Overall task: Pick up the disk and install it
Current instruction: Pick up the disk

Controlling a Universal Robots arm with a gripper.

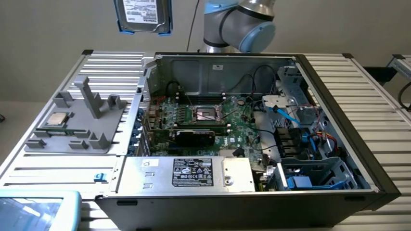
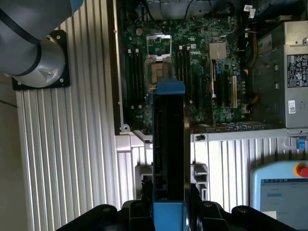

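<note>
I have the arm's (image 1: 239, 21) lower joints standing behind the open computer case (image 1: 334, 125), with the wrist turned to look straight down on the table (image 2: 67, 159). The gripper (image 2: 168, 192) is closed partway and clamped on the disk (image 1: 142, 15), its fingers (image 2: 144, 192) pressed against the two flat sides. The disk hangs on edge high in the air, above the case's back corner on the exterior view's left. From the wrist I sight along its blue carrier (image 2: 169, 89) to the motherboard (image 2: 202, 57) beyond. A grey fixture (image 1: 77, 130) beside the case carries a small processor chip (image 1: 57, 118).
</note>
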